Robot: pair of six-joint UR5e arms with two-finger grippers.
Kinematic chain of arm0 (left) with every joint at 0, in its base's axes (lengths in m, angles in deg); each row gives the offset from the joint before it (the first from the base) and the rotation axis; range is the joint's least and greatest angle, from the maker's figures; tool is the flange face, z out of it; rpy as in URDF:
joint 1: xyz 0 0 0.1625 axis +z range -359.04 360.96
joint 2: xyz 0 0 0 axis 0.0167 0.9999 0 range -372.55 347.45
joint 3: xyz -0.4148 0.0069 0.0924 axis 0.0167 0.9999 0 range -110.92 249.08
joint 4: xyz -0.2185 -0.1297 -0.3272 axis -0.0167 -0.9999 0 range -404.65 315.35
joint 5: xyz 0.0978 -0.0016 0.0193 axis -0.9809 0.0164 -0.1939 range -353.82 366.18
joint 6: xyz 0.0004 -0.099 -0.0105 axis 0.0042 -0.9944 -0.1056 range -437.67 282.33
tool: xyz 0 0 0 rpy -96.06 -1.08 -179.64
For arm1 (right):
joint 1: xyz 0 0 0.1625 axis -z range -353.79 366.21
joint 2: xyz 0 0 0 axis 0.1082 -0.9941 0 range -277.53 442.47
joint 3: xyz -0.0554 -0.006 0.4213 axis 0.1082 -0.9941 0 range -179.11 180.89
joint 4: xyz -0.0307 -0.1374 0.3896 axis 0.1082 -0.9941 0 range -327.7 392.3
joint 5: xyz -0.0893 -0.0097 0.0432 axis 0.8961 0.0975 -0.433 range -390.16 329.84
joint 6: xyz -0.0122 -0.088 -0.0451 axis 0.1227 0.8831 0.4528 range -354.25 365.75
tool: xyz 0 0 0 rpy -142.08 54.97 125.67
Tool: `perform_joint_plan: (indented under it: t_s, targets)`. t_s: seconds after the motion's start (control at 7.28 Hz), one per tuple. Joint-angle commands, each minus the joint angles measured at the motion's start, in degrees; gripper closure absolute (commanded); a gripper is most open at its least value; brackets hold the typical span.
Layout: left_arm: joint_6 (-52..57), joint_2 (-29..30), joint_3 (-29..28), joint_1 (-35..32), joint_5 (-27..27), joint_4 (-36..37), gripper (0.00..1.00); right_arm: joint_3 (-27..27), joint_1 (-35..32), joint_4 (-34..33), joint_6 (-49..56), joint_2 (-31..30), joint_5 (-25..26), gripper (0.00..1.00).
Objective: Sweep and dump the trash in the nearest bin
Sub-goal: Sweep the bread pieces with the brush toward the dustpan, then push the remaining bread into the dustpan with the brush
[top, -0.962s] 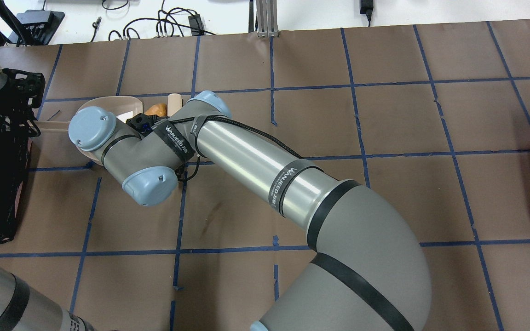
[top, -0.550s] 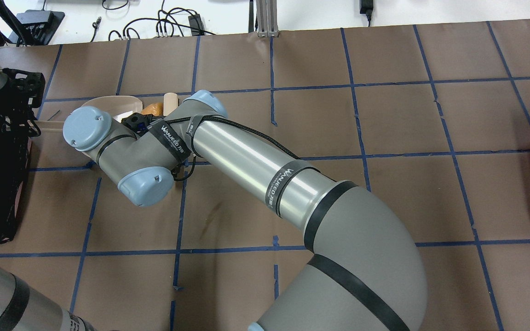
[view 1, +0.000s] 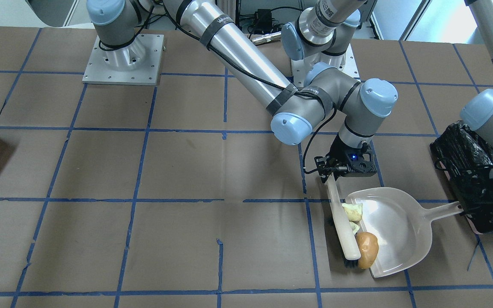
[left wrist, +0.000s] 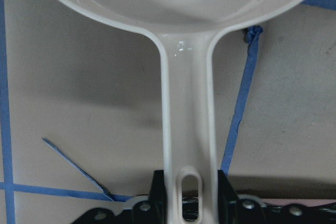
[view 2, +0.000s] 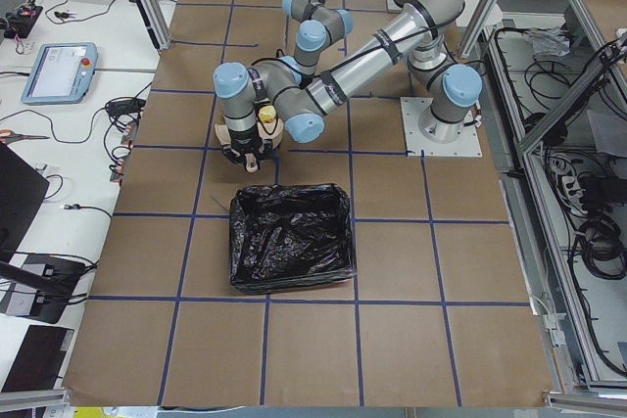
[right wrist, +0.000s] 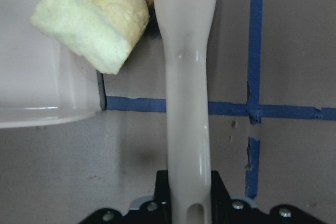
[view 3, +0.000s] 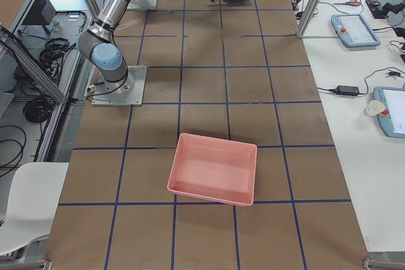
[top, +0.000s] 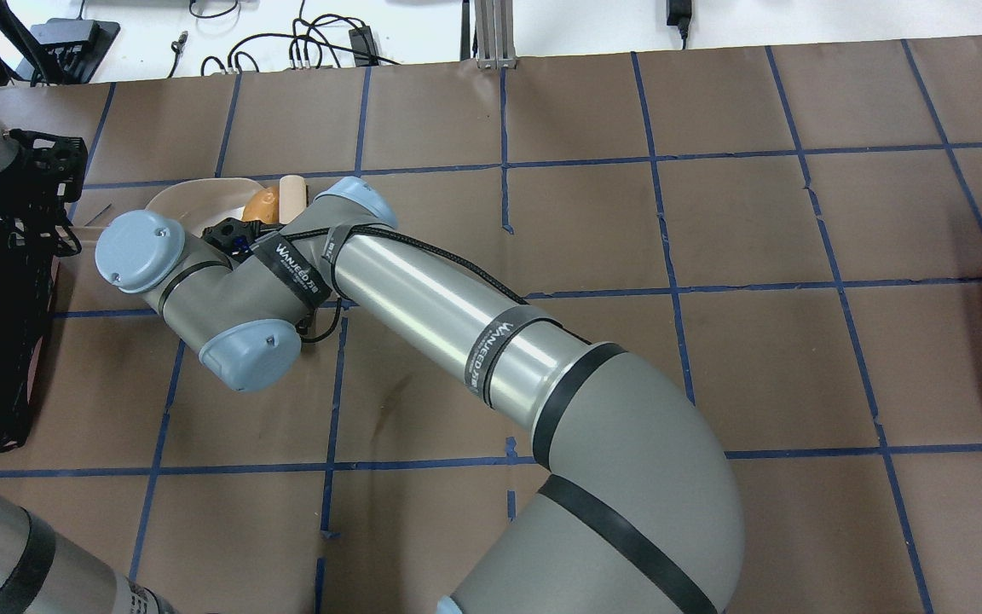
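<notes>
My right gripper (view 1: 344, 170) is shut on the handle of a cream brush (view 1: 341, 222), which lies along the open lip of the white dustpan (view 1: 400, 233). An orange-brown lump of trash (view 1: 367, 249) sits on the pan's lip against the brush head. Two pale chunks (view 1: 352, 211) lie just inside the lip beside the brush. In the right wrist view one pale chunk (right wrist: 94, 19) rests at the pan's edge next to the brush handle (right wrist: 187, 103). My left gripper (left wrist: 188, 195) is shut on the dustpan handle (left wrist: 188, 124), right beside the black-bagged bin (view 1: 464, 171).
The bin (view 2: 290, 237) stands at the table's left end, close behind the left wrist. A bare pink tray (view 3: 214, 169) sits far off at the right end. The right arm (top: 423, 290) stretches across the table's middle. Cables lie beyond the far edge.
The right arm has swept leftward in the overhead view. The brush and the orange lump moved with it onto the dustpan's lip. The dustpan and left gripper stayed put.
</notes>
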Motion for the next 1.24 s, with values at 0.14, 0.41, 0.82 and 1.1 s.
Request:
perform_joint_plan:
  t_s: [0.14,0.41,0.82,1.1]
  targets:
    - [-0.4,-0.2,0.3,0.0,0.1,0.1,1.0,-1.6,-0.6,-0.2,0.2,0.4,-0.4,0.95]
    - [-0.5,-0.3,0.5,0.0,0.2,0.0,1.0,-1.7,-1.0,-0.6,0.1,0.6,-1.5,0.95]
    - [-1.4,-0.5,0.7,-0.3,0.5,-0.1,1.0,-2.7,-1.8,-0.6,0.0,0.6,-4.4,0.95]
    - [-1.4,-0.5,0.7,-0.2,0.5,-0.1,1.0,-3.2,-1.8,-0.6,-0.1,0.8,-4.9,0.95]
